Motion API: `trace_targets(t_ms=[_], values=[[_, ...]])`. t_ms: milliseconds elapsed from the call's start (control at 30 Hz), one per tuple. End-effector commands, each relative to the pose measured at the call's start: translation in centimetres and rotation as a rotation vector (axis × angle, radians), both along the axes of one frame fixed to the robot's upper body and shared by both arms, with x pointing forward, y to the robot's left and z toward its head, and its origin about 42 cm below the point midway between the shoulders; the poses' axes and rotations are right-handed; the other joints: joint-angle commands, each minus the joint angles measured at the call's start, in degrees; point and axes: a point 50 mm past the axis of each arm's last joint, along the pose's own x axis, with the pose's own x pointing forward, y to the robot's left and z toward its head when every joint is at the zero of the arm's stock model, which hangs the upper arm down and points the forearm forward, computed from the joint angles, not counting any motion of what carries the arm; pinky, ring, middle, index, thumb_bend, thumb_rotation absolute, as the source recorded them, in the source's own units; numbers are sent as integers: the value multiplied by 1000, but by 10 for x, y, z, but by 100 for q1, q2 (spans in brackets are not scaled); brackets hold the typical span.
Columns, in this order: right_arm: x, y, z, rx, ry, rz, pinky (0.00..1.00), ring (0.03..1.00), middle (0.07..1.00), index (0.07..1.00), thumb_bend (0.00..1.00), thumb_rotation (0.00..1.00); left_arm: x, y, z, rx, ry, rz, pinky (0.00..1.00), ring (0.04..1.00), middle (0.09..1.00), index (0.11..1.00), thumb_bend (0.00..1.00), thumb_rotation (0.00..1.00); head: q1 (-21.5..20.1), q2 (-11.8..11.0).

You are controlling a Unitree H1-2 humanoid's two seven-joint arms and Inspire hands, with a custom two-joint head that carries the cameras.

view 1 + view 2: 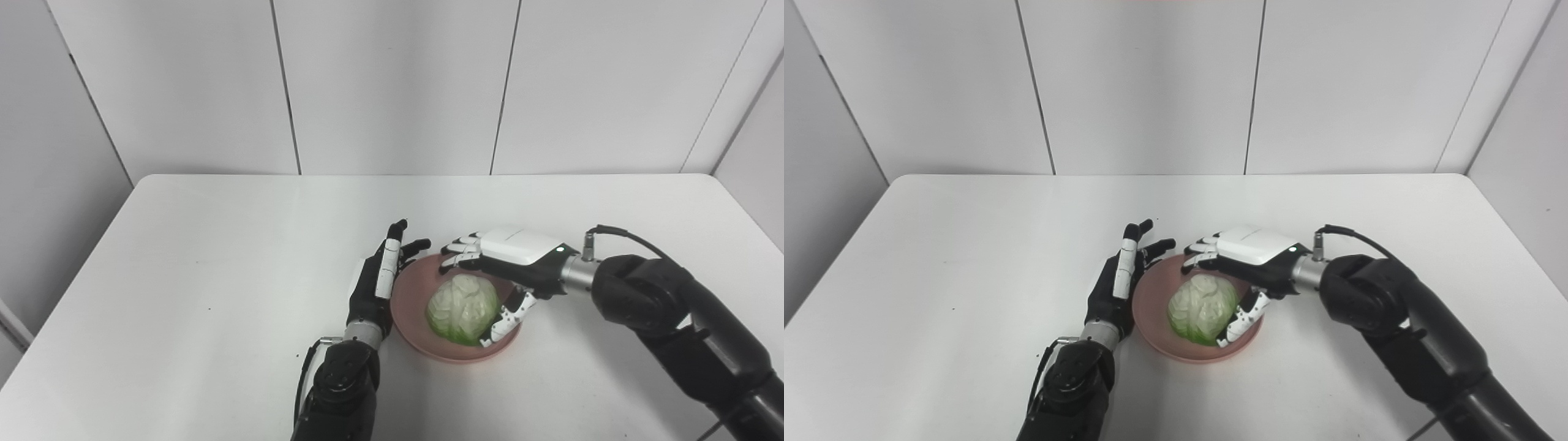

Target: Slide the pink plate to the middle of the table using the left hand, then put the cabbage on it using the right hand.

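The pink plate (pixel 409 306) sits near the middle of the white table (pixel 214 257). A pale green cabbage (pixel 462 309) rests in it. My right hand (pixel 511 257) arches over the cabbage from the right. Its fingers (pixel 460 250) hang above the plate's far rim, with a strip of pink showing between them and the cabbage, and its thumb (pixel 505 318) lies by the cabbage's near right side. My left hand (pixel 380 278) is open, standing edge-on against the plate's left rim with its fingers stretched away from me.
White wall panels stand behind the table's far edge. A black cable (pixel 618 236) loops out of the right wrist. Bare tabletop lies to the left, to the right and beyond the plate.
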Motion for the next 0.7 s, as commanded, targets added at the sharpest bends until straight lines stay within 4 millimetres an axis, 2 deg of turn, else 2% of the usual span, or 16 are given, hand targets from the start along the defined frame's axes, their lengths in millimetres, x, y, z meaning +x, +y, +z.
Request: trace_targets(t_ms=[0, 267, 367, 467, 600, 667], values=[[10, -9, 38, 69, -83, -28, 1000, 982, 953, 841, 1000, 437, -7, -2, -14, 3, 68, 9, 925, 862, 747, 891, 969, 1000, 17, -4], [19, -33, 51, 395, -2, -107, 1000, 987, 942, 846, 1000, 457, -3, 4, -12, 7, 57, 27, 965, 876, 776, 896, 967, 1000, 5, -12], [21, -43, 47, 536, 29, -145, 903, 967, 922, 859, 1000, 468, -2, 6, -12, 35, 46, 42, 892, 863, 786, 887, 970, 1000, 7, -15], [22, -51, 37, 707, 31, -207, 875, 933, 894, 857, 1000, 491, -2, 8, -12, 49, 35, 61, 849, 854, 789, 872, 961, 1000, 26, -11], [21, -61, 5, 991, 98, -329, 799, 896, 884, 854, 1000, 524, 1, 12, -11, 78, -1, 65, 824, 873, 819, 875, 958, 1000, 13, -17], [20, -62, -15, 1117, 139, -417, 766, 852, 857, 843, 1000, 609, 4, 14, -10, 97, -21, 67, 806, 881, 845, 885, 961, 1000, 14, -29]])
